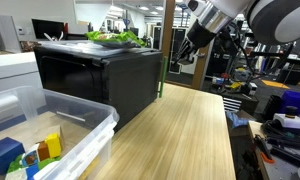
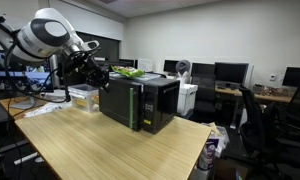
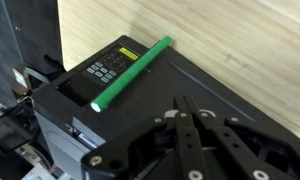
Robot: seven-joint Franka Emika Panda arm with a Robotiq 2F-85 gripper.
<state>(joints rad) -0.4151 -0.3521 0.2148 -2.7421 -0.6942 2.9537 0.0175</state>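
Observation:
A black microwave (image 1: 100, 75) (image 2: 140, 100) stands on the wooden table (image 1: 195, 130) in both exterior views, with leafy green items (image 1: 115, 38) on its top. My gripper (image 3: 185, 103) is shut, its fingers pressed together with nothing visible between them. In the wrist view it hovers over the microwave's dark body (image 3: 140, 110), close to the green door handle (image 3: 130, 72) and the control panel (image 3: 102, 68). In the exterior views the gripper (image 1: 190, 50) (image 2: 95, 72) hangs in the air by the microwave's upper edge. Whether it touches the microwave cannot be told.
A clear plastic bin (image 1: 60, 130) with coloured toys sits beside the microwave. A white container (image 2: 83, 97) stands behind it. Desks, monitors (image 2: 230, 72) and office chairs (image 2: 260, 115) surround the table. Tools and clutter (image 1: 280, 125) lie off the table's edge.

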